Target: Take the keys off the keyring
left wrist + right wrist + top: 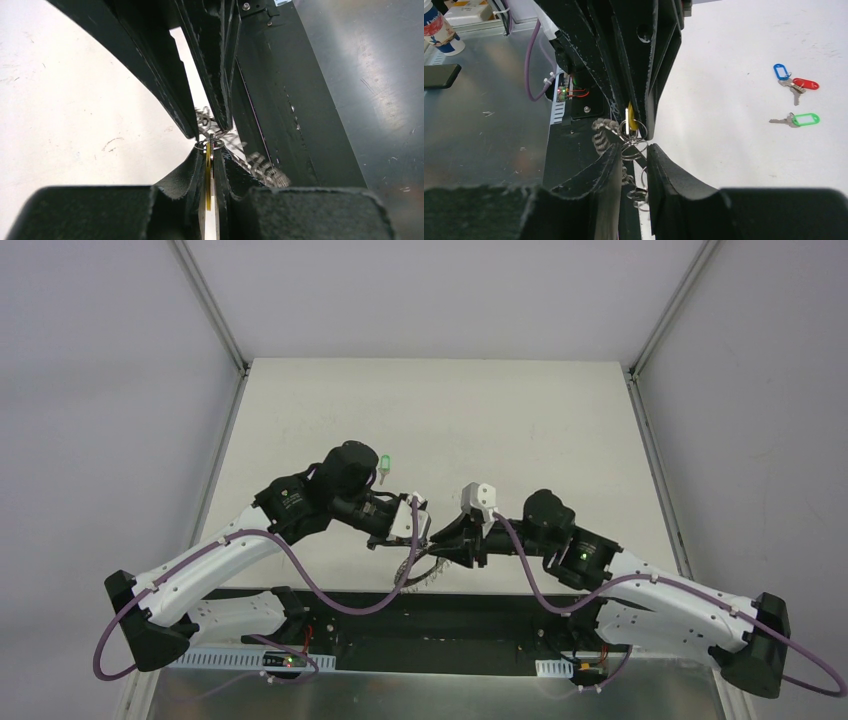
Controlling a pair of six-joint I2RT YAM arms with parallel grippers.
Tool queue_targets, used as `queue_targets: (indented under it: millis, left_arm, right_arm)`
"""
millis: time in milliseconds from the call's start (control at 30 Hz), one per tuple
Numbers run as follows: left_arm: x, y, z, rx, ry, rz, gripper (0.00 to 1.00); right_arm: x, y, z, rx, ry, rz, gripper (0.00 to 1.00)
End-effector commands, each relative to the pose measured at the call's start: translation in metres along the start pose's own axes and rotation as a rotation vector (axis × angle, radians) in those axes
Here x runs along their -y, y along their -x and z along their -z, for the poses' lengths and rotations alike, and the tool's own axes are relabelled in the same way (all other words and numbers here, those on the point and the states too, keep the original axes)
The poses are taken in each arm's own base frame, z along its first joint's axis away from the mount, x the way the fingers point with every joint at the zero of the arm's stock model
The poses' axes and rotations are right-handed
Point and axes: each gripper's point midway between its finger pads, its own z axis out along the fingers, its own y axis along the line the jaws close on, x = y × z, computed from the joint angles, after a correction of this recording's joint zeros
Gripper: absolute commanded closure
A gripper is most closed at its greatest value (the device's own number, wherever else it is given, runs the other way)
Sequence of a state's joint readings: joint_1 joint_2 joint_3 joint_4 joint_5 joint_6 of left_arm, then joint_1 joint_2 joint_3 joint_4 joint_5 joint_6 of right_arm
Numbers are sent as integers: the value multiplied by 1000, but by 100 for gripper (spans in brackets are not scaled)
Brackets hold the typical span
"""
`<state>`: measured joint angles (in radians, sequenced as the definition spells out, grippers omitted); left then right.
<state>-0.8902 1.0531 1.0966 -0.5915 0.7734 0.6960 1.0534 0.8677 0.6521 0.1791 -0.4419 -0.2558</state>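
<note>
My left gripper (209, 151) is shut on the yellow-tagged key (208, 172), whose small split ring (209, 145) sticks out past its tips. My right gripper (632, 151) faces it tip to tip and is still part open around the wire loops of the keyring (628, 144), which hangs below with its frilly edge (260, 164) over the table's near edge. In the top view both grippers (425, 523) (441, 543) meet above the keyring (420, 570). The yellow tag (629, 118) shows between the left gripper's fingers. Loose keys with blue (780, 71), red (806, 83) and green (806, 119) tags lie on the table.
The green-tagged key (385, 460) lies beside the left wrist. A black base plate (310, 100) and a metal bench (484, 125) run along the table's near edge. A cup (439, 31) and a dark phone (439, 75) sit on the bench.
</note>
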Motion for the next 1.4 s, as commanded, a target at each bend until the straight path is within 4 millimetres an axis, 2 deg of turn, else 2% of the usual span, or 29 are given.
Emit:
queue_targets:
  millis: [0, 133, 367, 567, 767, 900, 1033, 1167, 1367]
  left_arm:
    - [5, 14, 4, 51, -12, -42, 100]
    - [5, 14, 4, 51, -12, -42, 100]
    - [4, 14, 3, 49, -12, -41, 100]
    - [3, 13, 4, 45, -5, -40, 100]
    - [-6, 11, 3, 20, 35, -1, 100]
    - [-21, 6, 2, -24, 100, 79, 100]
    - [-26, 3, 1, -47, 125, 100, 100]
    - [-29, 1, 2, -56, 141, 104, 100]
    - [-31, -1, 1, -58, 150, 103, 100]
  right_arm:
    - [6, 22, 14, 64, -71, 50, 70]
    - [3, 23, 16, 68, -61, 52, 70]
    - [-6, 27, 7, 70, 7, 23, 63]
    - [-7, 29, 2, 70, -4, 2, 62]
    - [3, 24, 5, 78, -108, -47, 60]
    - [15, 22, 16, 118, -199, -64, 57]
    - [19, 18, 24, 173, -235, -56, 56]
    - [22, 8, 22, 190, -248, -54, 56]
    - [23, 8, 15, 264, -253, -10, 57]
